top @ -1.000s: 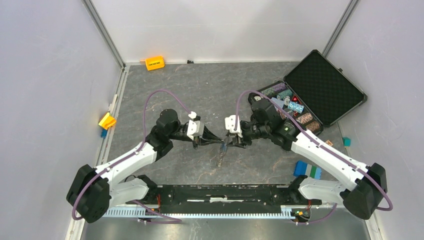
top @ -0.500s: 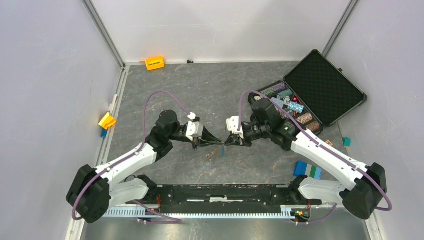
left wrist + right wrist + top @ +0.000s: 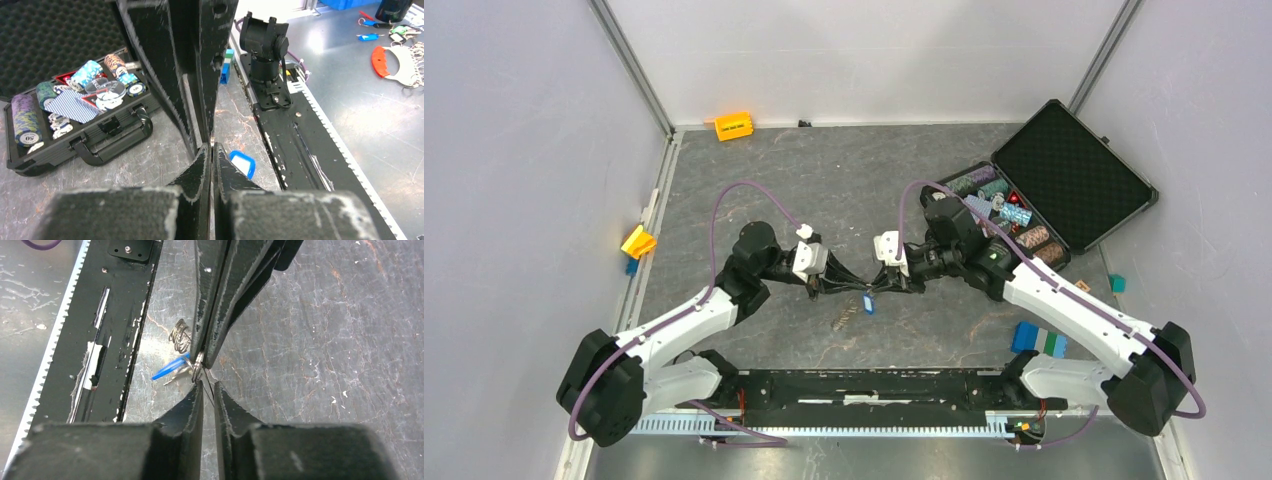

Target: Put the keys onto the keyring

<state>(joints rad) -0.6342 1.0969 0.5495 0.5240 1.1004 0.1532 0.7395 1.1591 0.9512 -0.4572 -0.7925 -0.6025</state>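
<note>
You look to be mid-threading, hands tip to tip above the desk [image 3: 325, 340]. Your left hand [image 3: 211, 150] is pinched shut on the blue-tagged key [image 3: 172, 369], its tag dangling. Your right hand [image 3: 208, 390] is narrowed to a slit. A thin wire seems to pass through it, though I can't be sure. What looks like the keyring [image 3: 181, 335] lies on the desk just beyond. Next you'll likely need the right hand free to lift it.

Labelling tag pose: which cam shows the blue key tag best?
Left wrist. The blue key tag shows its flat face and white label there, with only its left edge hidden. Right wrist sees it nearly edge-on, as a thin blue sliver. Top external shows just a small blue speck, too small for detail.
</note>
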